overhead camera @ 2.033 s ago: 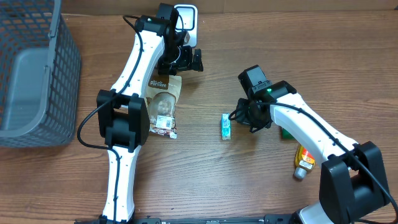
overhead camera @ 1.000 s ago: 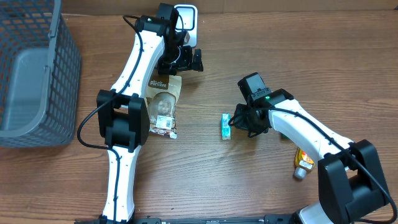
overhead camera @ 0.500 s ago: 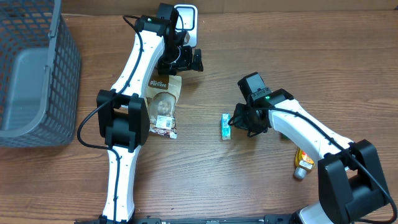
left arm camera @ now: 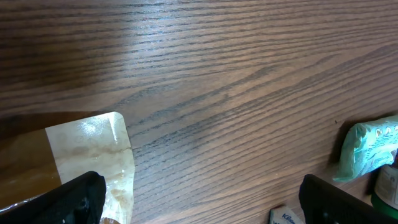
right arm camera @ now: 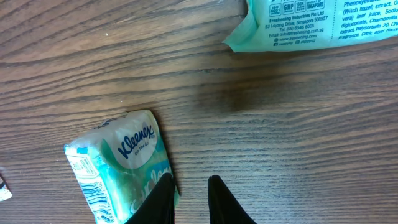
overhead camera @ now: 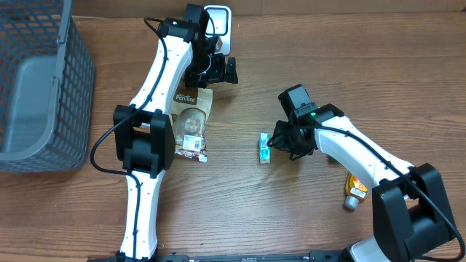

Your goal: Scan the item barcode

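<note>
Overhead, I see a soft, glossy tissue pack [overhead camera: 265, 148], long axis toward me, on the woodgrain tabletop [overhead camera: 306, 58]; right gripper [overhead camera: 279, 140] nearly together beside it, left gripper [overhead camera: 218, 71] apart.

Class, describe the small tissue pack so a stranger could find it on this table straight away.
Start at the wooden table and look near its middle, just left of the right gripper. There lies the small tissue pack, alone on bare wood. Unlike the brown snack bag to its left, it is tiny, green-and-white, and printed Kleenex.
</note>
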Robot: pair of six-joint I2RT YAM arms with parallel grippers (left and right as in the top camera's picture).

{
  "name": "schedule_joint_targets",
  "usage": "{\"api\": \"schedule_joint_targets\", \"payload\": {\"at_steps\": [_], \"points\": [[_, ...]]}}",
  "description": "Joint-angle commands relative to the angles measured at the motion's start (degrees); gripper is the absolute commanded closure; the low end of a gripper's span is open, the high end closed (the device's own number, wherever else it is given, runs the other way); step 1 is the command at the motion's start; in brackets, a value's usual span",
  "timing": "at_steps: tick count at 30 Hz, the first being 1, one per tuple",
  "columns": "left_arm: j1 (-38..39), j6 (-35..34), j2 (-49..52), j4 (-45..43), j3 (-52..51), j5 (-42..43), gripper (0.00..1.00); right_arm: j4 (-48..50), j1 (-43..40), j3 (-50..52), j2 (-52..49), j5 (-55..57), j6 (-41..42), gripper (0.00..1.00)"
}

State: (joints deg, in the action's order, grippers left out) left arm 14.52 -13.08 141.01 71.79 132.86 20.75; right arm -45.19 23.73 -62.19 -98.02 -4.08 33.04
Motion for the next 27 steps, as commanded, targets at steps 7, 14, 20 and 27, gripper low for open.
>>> {"api": "schedule_joint_targets", "payload": {"at_steps": [7,14,20,27], "points": [[0.11,1.49,-2.69,-0.09,0.48,-0.39,0.00,0.17,0.33,0.48,-0.04,-0.31,0.20,0.84],[0.11,1.51,-2.69,-0.09,0.48,-0.39,0.00,1.60,0.33,0.76,-0.04,-0.98,0.15,0.85],[0.11,1.49,-2.69,-0.09,0.48,-0.39,0.00,5.03,0.33,2.25,-0.04,0.94,0.20,0.95],[0.11,1.49,-2.69,-0.09,0.48,-0.39,0.00,5.05,0.33,2.25,-0.07,0.17,0.15,0.96]]}}
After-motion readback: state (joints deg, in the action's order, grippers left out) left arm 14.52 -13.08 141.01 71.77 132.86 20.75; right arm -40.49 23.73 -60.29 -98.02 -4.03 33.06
